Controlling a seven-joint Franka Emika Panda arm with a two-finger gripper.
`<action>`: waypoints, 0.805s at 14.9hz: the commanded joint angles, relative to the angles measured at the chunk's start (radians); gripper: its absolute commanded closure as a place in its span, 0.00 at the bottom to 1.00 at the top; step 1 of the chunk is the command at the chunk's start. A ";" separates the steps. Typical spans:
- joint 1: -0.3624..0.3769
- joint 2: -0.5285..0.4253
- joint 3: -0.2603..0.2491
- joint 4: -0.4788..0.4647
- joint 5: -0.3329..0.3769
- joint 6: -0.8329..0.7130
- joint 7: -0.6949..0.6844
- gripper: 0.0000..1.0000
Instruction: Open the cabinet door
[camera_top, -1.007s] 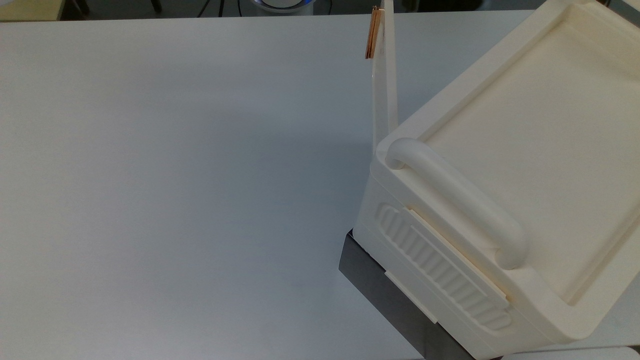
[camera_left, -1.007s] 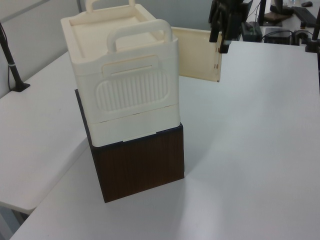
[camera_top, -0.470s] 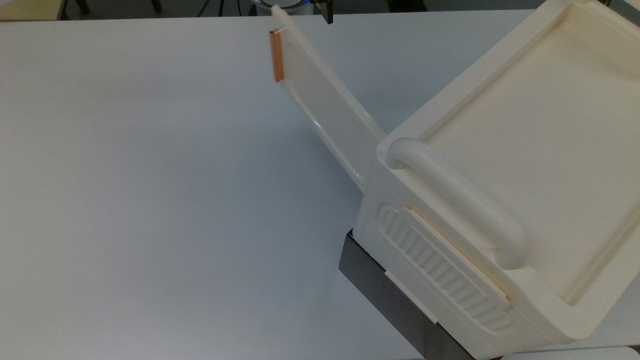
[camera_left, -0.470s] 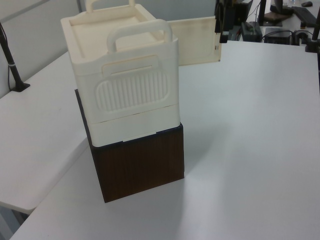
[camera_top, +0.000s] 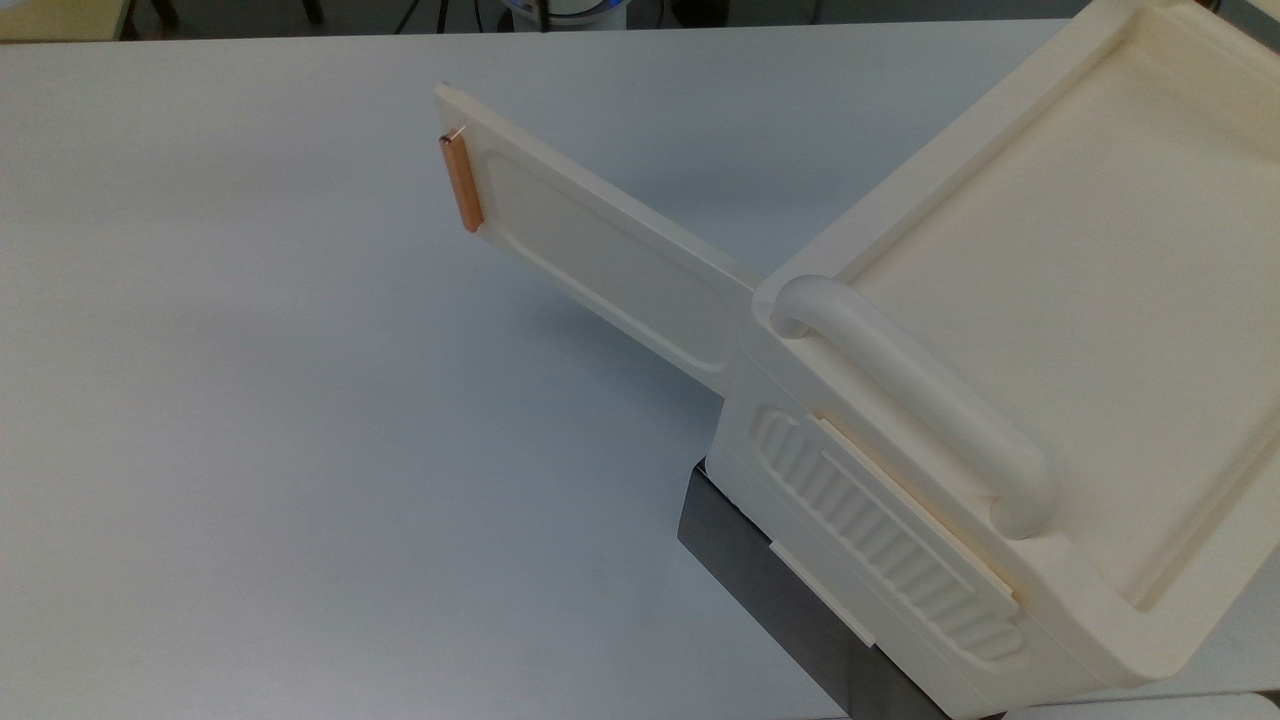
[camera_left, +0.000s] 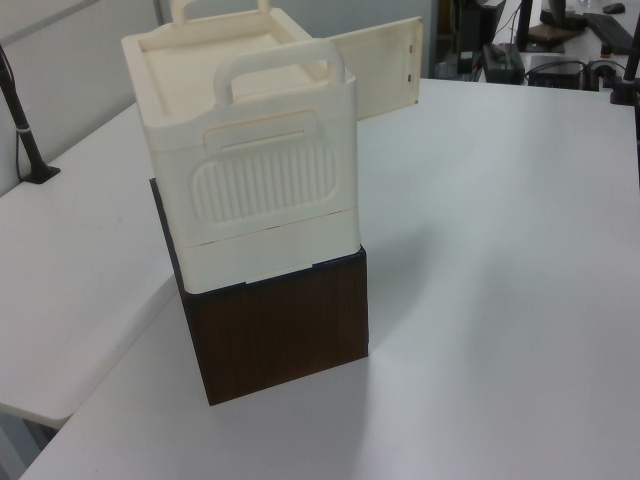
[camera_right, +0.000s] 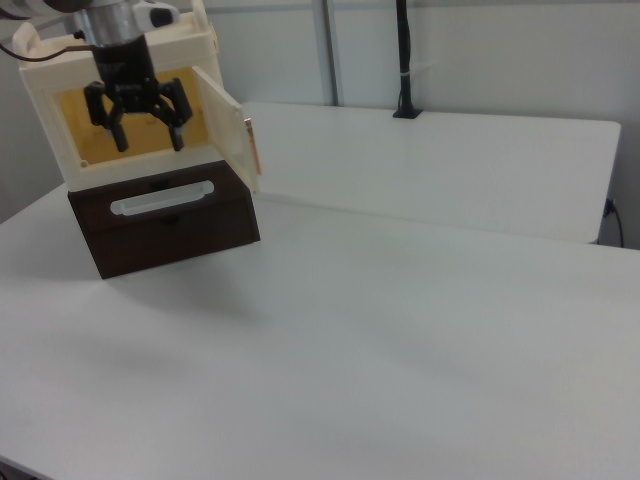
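The flat cream plastic cabinet door (camera_top: 600, 250) is standing swung wide open, reaching from the frame's centre toward the upper left in the top view. Its face is showing a recessed rounded-rectangle inset, w/ a small copper-brown strip handle (camera_top: 461, 183) running along the free short edge. It's joined at its other short edge to the large cream plastic cabinet (camera_top: 1050, 350), which is taking up the right side of the top view.

In the left view the door (camera_left: 385, 65) is sticking out behind the cabinet (camera_left: 250, 160) at upper centre, plain side toward the camera. In the right view the door (camera_right: 225, 125) is hanging ajar at upper left, handle edge pointing frame-right, w/ the yellowish cabinet interior (camera_right: 75, 130) exposed.

The cabinet is sitting on a dark wood-grain box base (camera_left: 280, 325), w/ a thick rounded cream bar handle (camera_top: 910, 400) on top & a ribbed cream side panel (camera_top: 880, 540) below it. All of this is resting on the white tabletop (camera_top: 300, 400).

My black two-finger gripper (camera_right: 140, 125) is hovering in front of the cabinet opening, upper left of the right view, fingers spread apart & gripping nothing, clear of the door.
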 joint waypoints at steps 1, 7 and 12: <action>-0.030 -0.039 0.007 -0.087 -0.071 0.011 0.098 0.00; -0.105 -0.058 0.006 -0.173 -0.085 0.117 0.144 0.00; -0.123 -0.056 0.004 -0.168 -0.071 0.137 0.265 0.00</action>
